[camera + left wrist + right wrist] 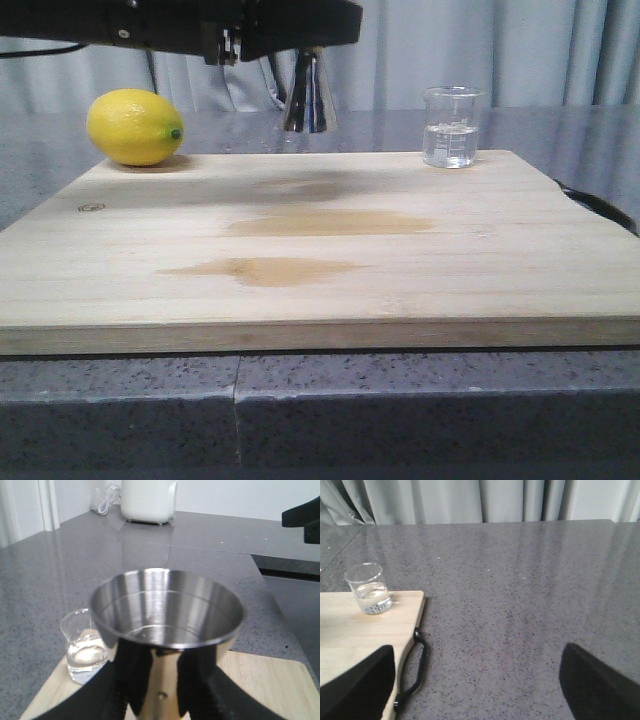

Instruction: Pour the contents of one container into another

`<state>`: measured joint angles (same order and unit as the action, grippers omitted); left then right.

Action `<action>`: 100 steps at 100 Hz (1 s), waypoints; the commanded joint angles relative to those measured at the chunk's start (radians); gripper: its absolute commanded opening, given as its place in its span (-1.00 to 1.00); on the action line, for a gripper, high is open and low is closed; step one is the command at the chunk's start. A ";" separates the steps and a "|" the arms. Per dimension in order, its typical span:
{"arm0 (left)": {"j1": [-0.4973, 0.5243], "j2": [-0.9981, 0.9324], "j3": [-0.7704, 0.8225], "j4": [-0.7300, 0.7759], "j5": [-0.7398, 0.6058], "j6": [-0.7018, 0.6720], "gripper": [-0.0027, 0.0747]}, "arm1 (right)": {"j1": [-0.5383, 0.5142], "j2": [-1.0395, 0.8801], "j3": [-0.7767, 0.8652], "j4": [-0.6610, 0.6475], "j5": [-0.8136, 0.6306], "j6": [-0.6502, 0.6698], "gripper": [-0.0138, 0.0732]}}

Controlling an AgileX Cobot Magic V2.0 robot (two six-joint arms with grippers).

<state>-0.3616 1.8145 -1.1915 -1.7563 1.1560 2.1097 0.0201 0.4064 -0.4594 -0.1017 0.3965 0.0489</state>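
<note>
Holding clear liquid, beaker (451,127), jigger (167,611) looking empty

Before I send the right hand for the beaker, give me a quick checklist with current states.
1. Left hand holds the jigger: ok, fingers closed on its narrow middle.
2. Jigger upright, mouth open: ok; its inside looks empty.
3. Beaker upright on the cutting board: ok, at the far right corner, holding clear liquid.
4. Right hand open and empty: ok, fingers apart over bare counter, beside the board.
5. Path to beaker clear: ok; the lemon sits at the far left corner.
6. Jigger close enough for pouring: cannot tell.
</note>
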 commanded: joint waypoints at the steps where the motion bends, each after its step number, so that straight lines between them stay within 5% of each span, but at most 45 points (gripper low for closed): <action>1: -0.013 -0.089 -0.018 -0.052 0.112 -0.013 -0.36 | 0.023 0.048 -0.054 0.005 -0.073 -0.005 0.66; 40: -0.013 -0.132 0.091 -0.053 0.112 -0.004 -0.36 | 0.236 0.285 -0.072 0.005 -0.269 -0.005 0.66; 100: -0.013 -0.130 0.091 -0.067 0.101 -0.004 -0.36 | 0.303 0.841 -0.072 0.003 -1.086 -0.005 0.66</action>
<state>-0.3633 1.7348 -1.0800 -1.7451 1.1625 2.1041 0.3208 1.1925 -0.4970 -0.0940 -0.4917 0.0506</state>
